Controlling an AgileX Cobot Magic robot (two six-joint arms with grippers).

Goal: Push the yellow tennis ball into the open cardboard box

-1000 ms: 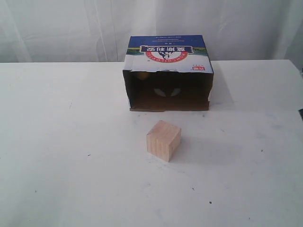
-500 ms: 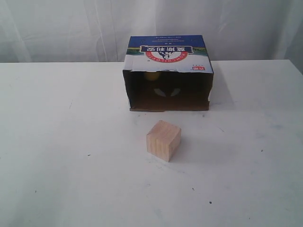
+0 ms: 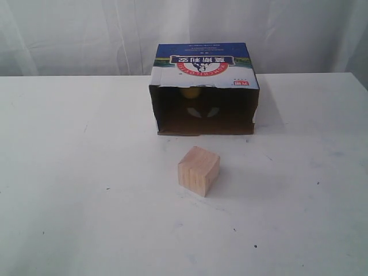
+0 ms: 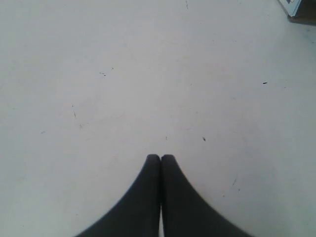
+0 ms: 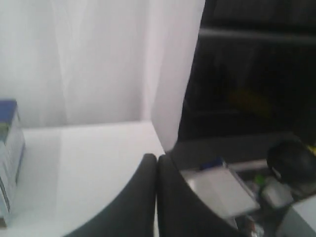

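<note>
The open cardboard box (image 3: 204, 73) lies on its side at the back of the white table, its dark opening facing the camera. Deep inside, just under the opening's upper edge, the yellow tennis ball (image 3: 188, 92) shows as a dim yellow patch. Neither arm appears in the exterior view. In the left wrist view my left gripper (image 4: 160, 157) is shut and empty over bare table, with a corner of the box (image 4: 302, 8) far off. My right gripper (image 5: 157, 157) is shut and empty near the table's edge, and the box's side (image 5: 9, 158) sits at that frame's border.
A pale wooden cube (image 3: 199, 171) stands on the table in front of the box's opening, about a cube's width clear of it. White curtains hang behind the table. Past the table's edge, the right wrist view shows dark shelving and clutter (image 5: 256, 187).
The yellow patch inside the box has drifted slightly to the right. A dark bit of the right arm at the exterior view's right edge has gone from view.
</note>
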